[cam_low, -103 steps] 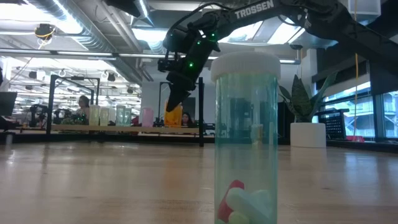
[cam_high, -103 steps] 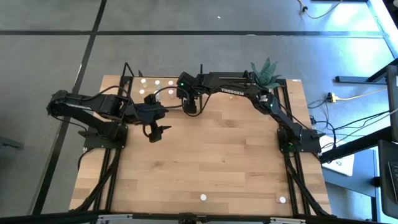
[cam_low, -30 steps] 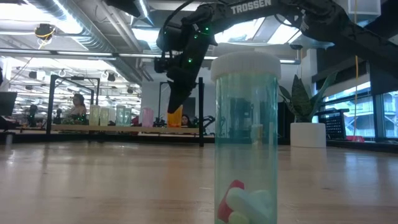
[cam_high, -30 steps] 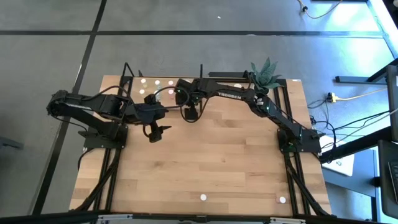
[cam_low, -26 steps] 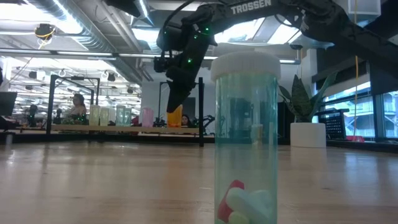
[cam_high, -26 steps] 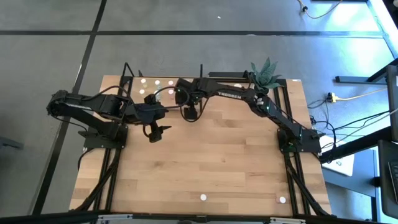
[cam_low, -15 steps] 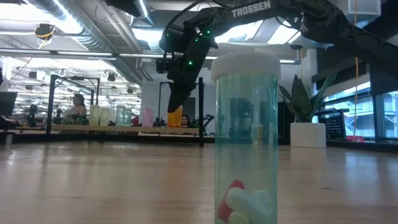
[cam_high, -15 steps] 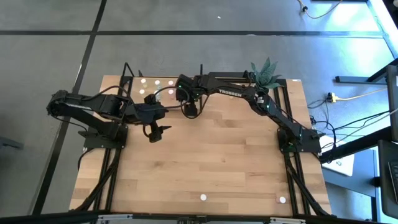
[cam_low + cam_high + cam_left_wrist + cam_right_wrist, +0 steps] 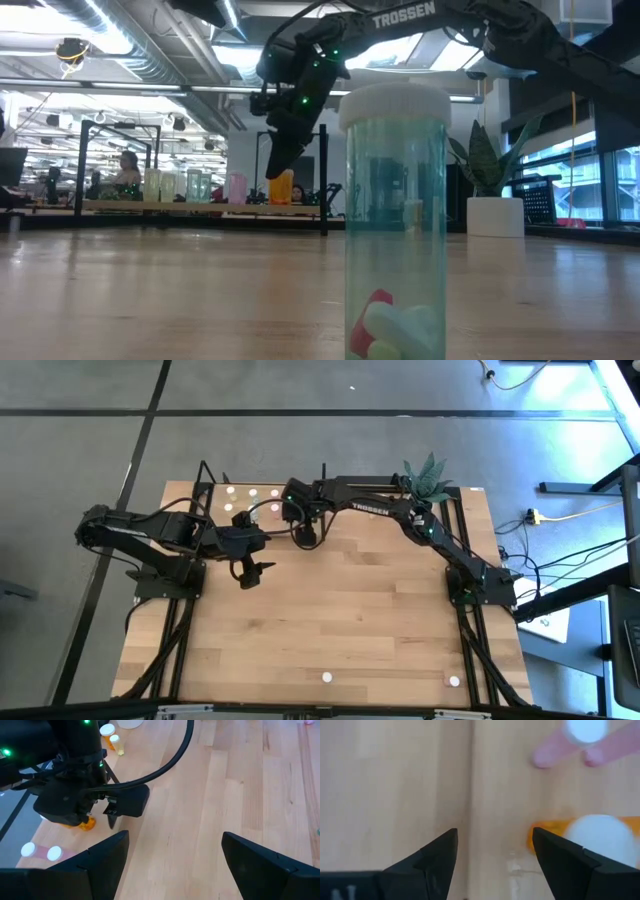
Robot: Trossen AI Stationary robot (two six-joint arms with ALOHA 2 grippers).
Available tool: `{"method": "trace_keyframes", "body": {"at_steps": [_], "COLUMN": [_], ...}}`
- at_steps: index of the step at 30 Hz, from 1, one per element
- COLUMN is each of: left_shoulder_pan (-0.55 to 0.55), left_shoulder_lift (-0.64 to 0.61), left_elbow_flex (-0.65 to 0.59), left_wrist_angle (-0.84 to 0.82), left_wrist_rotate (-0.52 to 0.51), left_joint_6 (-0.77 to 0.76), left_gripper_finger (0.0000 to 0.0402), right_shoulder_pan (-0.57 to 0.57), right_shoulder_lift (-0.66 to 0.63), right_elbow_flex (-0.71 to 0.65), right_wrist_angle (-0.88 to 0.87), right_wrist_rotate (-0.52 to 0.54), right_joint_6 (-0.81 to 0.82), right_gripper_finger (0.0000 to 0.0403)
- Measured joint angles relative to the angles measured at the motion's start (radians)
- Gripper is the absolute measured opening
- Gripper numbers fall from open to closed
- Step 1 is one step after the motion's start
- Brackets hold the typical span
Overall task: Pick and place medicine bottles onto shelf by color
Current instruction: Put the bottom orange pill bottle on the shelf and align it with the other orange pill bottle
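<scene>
Right claw [image 9: 307,541], fingers spread and empty, hangs point-down at the near edge of the shelf [image 9: 262,501]. In its wrist view an orange bottle [image 9: 590,839] stands just outside one finger, not between the two, with a pink bottle [image 9: 582,740] beyond; the low view shows the orange bottle [image 9: 283,186] beside the fingertips. Judged: a bottle just set down among its colour group, the spread fingers giving clearance. Left claw [image 9: 251,572], also spread and empty, waits over the bare table [image 9: 330,610], facing the work. Two bottles [image 9: 327,677] remain at the table's near edge, one, green [image 9: 396,220], close before the low camera, so sorting is unfinished.
</scene>
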Motion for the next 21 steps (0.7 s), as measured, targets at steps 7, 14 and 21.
{"method": "trace_keyframes", "body": {"at_steps": [7,14,21], "left_shoulder_pan": [0.000,0.000,0.000], "left_shoulder_lift": [0.000,0.000,0.000], "left_elbow_flex": [0.000,0.000,0.000], "left_wrist_angle": [0.000,0.000,0.000], "left_wrist_rotate": [0.000,0.000,0.000], "left_joint_6": [0.000,0.001,0.001], "left_gripper_finger": [0.0312,0.0312,0.0312], "right_shoulder_pan": [0.000,-0.005,-0.014], "right_shoulder_lift": [0.014,0.027,0.027], "right_elbow_flex": [-0.003,-0.004,-0.004], "right_wrist_angle": [-0.029,-0.025,-0.023], "right_wrist_rotate": [-0.084,0.006,0.033], "right_joint_6": [-0.002,0.000,0.000], "right_gripper_finger": [0.0259,0.0259,0.0259]}}
